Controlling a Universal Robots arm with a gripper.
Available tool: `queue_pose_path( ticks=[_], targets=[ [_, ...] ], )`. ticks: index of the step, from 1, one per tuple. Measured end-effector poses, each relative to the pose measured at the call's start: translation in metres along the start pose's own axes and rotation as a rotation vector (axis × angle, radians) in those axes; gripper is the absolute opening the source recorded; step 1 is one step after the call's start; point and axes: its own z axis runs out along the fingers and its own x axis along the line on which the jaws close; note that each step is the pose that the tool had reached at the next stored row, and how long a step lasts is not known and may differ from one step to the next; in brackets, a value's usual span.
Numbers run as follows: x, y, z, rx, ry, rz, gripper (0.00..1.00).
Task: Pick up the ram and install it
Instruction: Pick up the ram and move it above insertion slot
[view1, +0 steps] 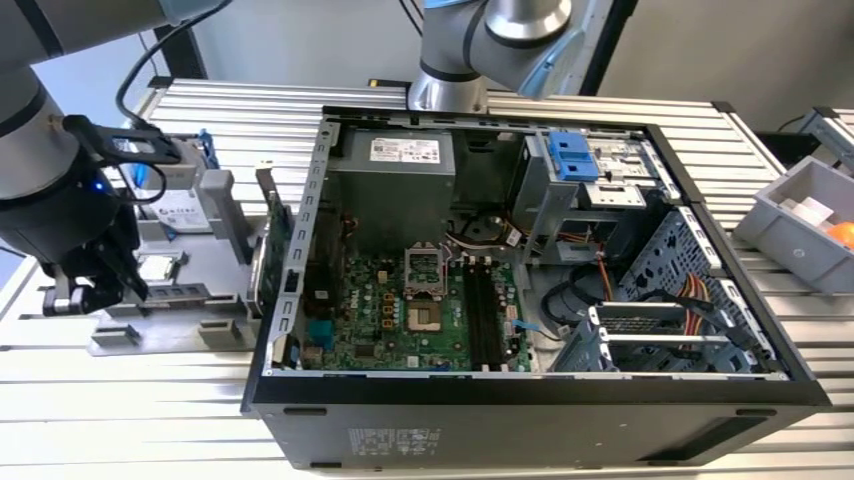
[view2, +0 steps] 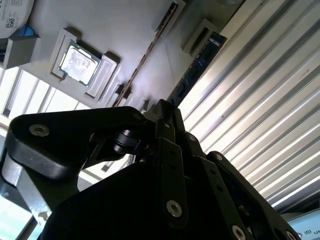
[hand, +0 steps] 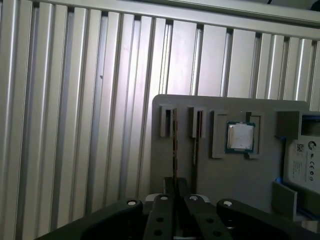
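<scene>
The ram (hand: 174, 145) is a thin stick held edge-on in my gripper, lifted clear of the slot of the grey holder (hand: 235, 180) nearest the holder's edge. In the second wrist view the ram (view2: 197, 62) looks dark blue-green. My gripper (hand: 175, 184) sits over its near end, fingers drawn close on either side of it, shut on the ram. The same gripper (view2: 167, 107) meets the stick's end in the second wrist view. In the exterior view my gripper (view1: 83, 298) hangs over the holder (view1: 174, 330) at that view's left. The motherboard's long black slots (view1: 483, 310) lie inside the open computer case (view1: 534, 390).
A second thin stick (hand: 196, 145) stands in the neighbouring slot. A processor chip (hand: 241, 136) and a silver drive (hand: 306, 160) also sit on the holder. A green card with a metal bracket (view1: 274, 250) stands between holder and case. A grey bin (view1: 807, 220) is at the exterior view's right.
</scene>
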Motion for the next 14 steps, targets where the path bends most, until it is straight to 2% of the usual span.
queue_pose_path(
  ticks=[14],
  targets=[
    [-0.0013,0.0004,-0.015,-0.0002,0.0001,0.0,0.0]
  ],
)
